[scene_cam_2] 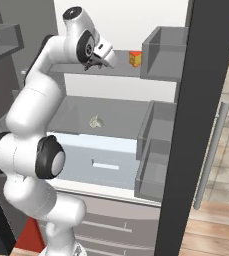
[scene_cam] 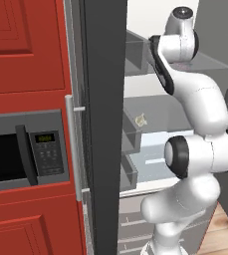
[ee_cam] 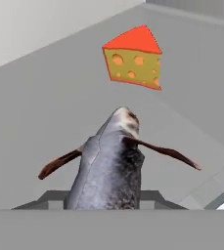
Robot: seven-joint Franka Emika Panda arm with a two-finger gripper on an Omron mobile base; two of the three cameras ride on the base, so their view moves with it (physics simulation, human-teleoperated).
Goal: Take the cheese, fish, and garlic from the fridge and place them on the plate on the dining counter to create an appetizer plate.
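Fridge [scene_cam_2: 208, 100]: door swung open; dark outer walls, pale grey shelves + door bins inside.
Upper shelf [ee_cam: 45, 122]: grey, flat; carries fish and cheese.
Fish [ee_cam: 111, 166]: grey body, dark reddish fins out to both sides, pale head pointing toward fridge back wall; lies on upper shelf, in hand view right at the fingertips.
Gripper [scene_cam_2: 105, 59]: reached into fridge at upper-shelf level; jaws closed in on fish, body between them, though the tips themselves are mostly hidden behind it.
Cheese [ee_cam: 133, 58]: orange-yellow wedge w/ holes, red top; on same shelf beyond fish's head, apart from it. In right base view [scene_cam_2: 134, 58] near the upper door bin.
Garlic [scene_cam_2: 96, 121]: off-white bulb on fridge's middle shelf, one level below gripper.
Microwave [scene_cam: 26, 152]: grey, in red cabinets beside fridge.
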